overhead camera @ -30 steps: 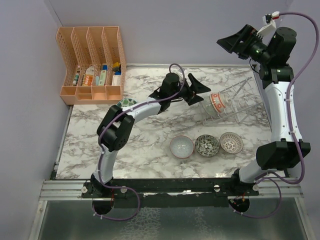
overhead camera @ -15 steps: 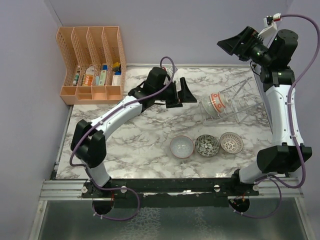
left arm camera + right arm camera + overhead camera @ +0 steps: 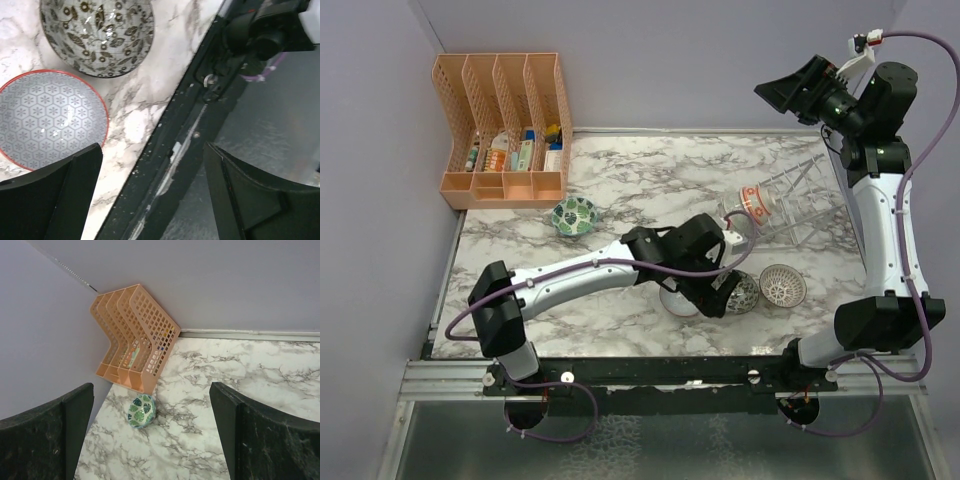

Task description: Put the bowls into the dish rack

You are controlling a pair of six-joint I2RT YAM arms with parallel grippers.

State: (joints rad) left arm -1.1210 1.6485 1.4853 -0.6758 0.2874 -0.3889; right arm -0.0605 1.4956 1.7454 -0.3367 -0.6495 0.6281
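The clear dish rack (image 3: 802, 196) lies tilted at the back right, with a red-orange bowl (image 3: 754, 203) in its near end. My left gripper (image 3: 712, 298) hovers open and empty over the front row of bowls. It partly covers the blue-grey red-rimmed bowl (image 3: 672, 303) (image 3: 50, 120) and the dark speckled bowl (image 3: 744, 291) (image 3: 97, 35). A pink-white lattice bowl (image 3: 782, 285) sits to their right. In the left wrist view the left gripper (image 3: 155, 200) spans the table's front edge. A green-leaf bowl (image 3: 574, 215) (image 3: 141, 411) stands alone at the left. My right gripper (image 3: 802, 85) (image 3: 150, 440) is raised high, open and empty.
An orange file organizer (image 3: 505, 130) (image 3: 135, 345) with small items stands in the back left corner against the wall. The black front rail (image 3: 185, 150) runs just beyond the front bowls. The right arm's white links (image 3: 885, 230) rise along the table's right side.
My left arm swung from beside the rack down to the front bowls, uncovering the green-leaf bowl. Its jaws stayed wide. The right arm barely moved.
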